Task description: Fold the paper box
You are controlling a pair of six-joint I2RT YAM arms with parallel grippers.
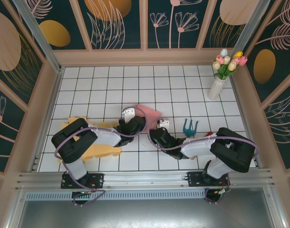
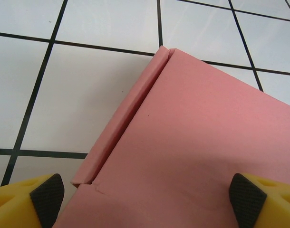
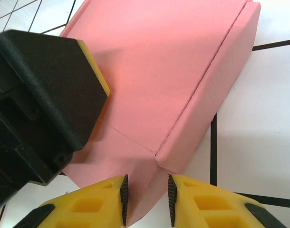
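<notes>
The pink paper box (image 1: 149,113) lies on the white tiled table between both arms. In the left wrist view its flat panel (image 2: 202,137) has a raised side wall folded along the left edge. My left gripper (image 2: 147,195) hovers open and wide over that panel, one pad (image 2: 47,194) off the box's left edge and the other (image 2: 247,194) over its right part. My right gripper (image 3: 146,199) is part open at the near corner flap of the box (image 3: 149,71), next to a folded-up side wall. The left gripper's black and yellow finger (image 3: 45,95) rests over the box's left part.
A white vase of tulips (image 1: 216,88) stands at the back right. A teal object (image 1: 189,127) lies right of the box, beside the right arm. A yellow flat shape (image 1: 100,149) lies under the left arm. Tall walls stand at the back and sides of the table.
</notes>
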